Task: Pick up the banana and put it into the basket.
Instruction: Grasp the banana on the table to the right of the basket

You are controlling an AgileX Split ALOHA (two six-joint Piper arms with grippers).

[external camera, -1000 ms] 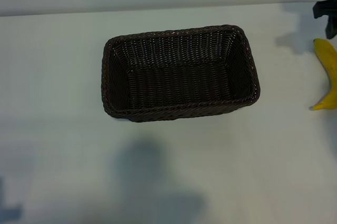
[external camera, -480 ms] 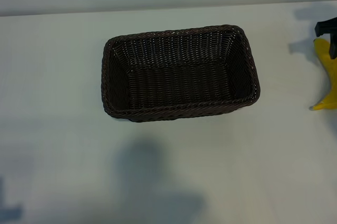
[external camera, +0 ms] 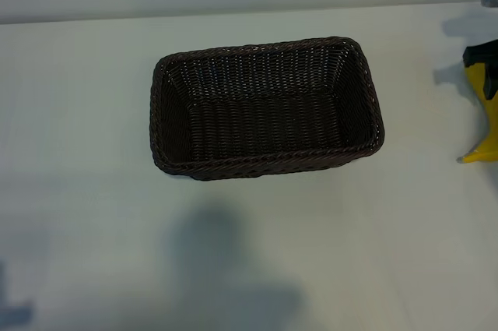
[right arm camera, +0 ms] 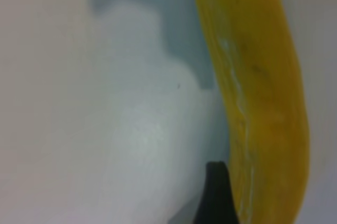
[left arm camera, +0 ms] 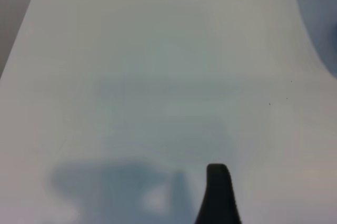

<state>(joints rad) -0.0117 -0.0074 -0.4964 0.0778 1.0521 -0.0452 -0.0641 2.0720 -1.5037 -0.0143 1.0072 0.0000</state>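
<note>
Here the banana [external camera: 489, 125] lies on the table [external camera: 78, 113] at the far right edge of the scene, well apart from the empty basket [external camera: 167, 113] in the middle. The right gripper [external camera: 489, 74] sits over the banana's upper end, jaws apart, one fingertip [right arm camera: 217, 192] just beside the peel. The fruit looks light, smooth and easily bruised, so a gentle hold across its thick middle seems best. The left gripper [left arm camera: 218, 195] rests open over bare table.

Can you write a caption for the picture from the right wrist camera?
Right gripper's fingertip beside the yellow banana on the white table.
</note>
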